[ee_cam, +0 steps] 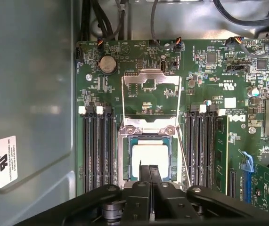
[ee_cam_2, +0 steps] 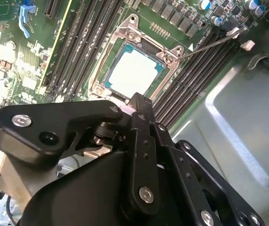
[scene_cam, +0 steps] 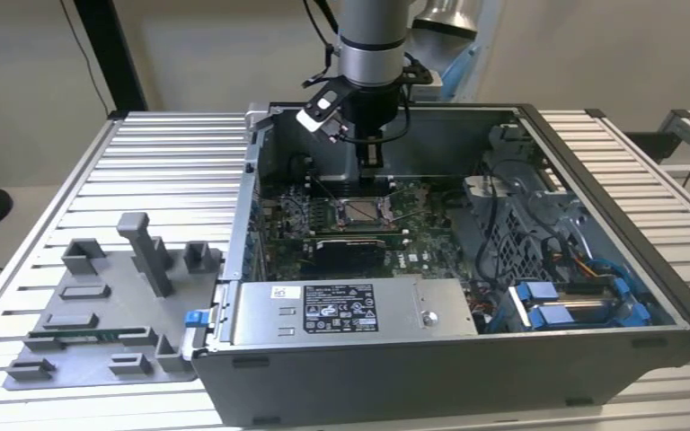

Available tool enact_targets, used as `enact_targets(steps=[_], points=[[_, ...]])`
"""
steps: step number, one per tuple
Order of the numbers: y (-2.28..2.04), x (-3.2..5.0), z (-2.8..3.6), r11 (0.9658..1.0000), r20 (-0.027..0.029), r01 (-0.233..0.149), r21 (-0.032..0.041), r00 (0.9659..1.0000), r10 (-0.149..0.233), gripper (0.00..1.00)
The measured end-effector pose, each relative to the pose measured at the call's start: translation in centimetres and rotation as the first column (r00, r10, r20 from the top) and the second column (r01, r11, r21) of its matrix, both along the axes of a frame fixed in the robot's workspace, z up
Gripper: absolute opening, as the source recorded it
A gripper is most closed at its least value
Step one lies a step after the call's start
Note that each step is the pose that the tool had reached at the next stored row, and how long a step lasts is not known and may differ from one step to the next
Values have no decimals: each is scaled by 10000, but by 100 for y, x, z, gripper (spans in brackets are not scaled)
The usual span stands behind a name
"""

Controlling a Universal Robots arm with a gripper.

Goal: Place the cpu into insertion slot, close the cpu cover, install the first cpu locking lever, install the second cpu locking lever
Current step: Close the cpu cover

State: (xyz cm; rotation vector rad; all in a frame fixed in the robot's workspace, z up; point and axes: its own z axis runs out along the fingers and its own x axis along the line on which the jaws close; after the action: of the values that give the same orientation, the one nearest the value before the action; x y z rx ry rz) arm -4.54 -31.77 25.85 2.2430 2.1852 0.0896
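1. Exterior view: my black claw (scene_cam: 370,160) hangs inside the open grey metal computer case (scene_cam: 632,296), just above the square silver-rimmed insertion slot (scene_cam: 362,212).
2. First wrist view: the flat silvery cpu (ee_cam: 149,157) sits in the slot (ee_cam: 125,150). The thin windowed metal cpu cover (ee_cam: 150,74) is flipped open beyond it.
3. Second wrist view: my claw (ee_cam_2: 138,100) is pressed together on nothing, at the slot's (ee_cam_2: 162,77) edge, beside the cpu (ee_cam_2: 134,73).

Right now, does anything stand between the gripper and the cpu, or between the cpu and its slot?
Nothing visible. The cpu already lies in the insertion slot, the cpu cover is swung open away from it, and the gripper is just above it.
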Motion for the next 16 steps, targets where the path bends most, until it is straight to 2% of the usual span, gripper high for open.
enact_targets(steps=[4, 7, 16], points=[[0, 7, 0, 10000, 1, -4, 0, 10000, 4, 0], [0, 64, 0, 10000, -5, -2, 1, 10000, 2, 0], [-1, 442, -1, 10000, -62, -1, 1, 10000, 1, 0]])
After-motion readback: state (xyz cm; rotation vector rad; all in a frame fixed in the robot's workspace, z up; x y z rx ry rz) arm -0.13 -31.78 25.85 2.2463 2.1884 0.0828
